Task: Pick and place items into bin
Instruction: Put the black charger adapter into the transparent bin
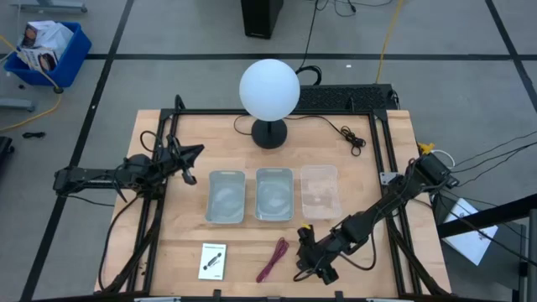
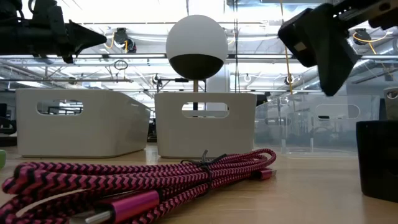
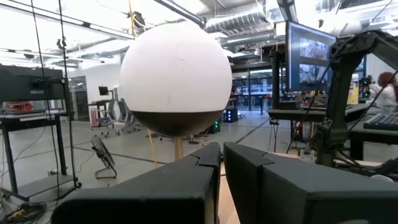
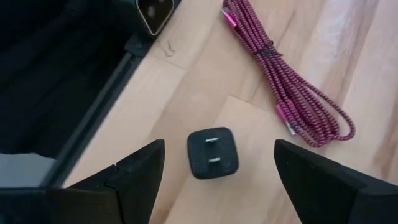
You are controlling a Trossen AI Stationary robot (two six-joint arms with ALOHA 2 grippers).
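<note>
A tiny black cube (image 4: pixel 212 152) with two metal prongs on top lies on the wooden table near its near edge. My right gripper (image 4: pixel 219 144) hovers above it, open, one finger on either side and clear of it. The dark red cord bundle (image 1: pixel 272 259) lies left of that gripper, also in the low view (image 2: pixel 143 180). The white card with a black pen-like mark (image 1: pixel 214 261) lies flat farther left. My left gripper (image 1: pixel 190 158) waits shut above the table's left side. In the low view the cube (image 2: pixel 378 158) stands at the right.
Three bins sit in a row mid-table: two grey ones (image 1: pixel 226 197) (image 1: pixel 274 193) and a clear one (image 1: pixel 320 191). A white globe lamp (image 1: pixel 269 88) stands behind them, its cable running right. Black frame rails (image 1: pixel 388 151) line the table's edges.
</note>
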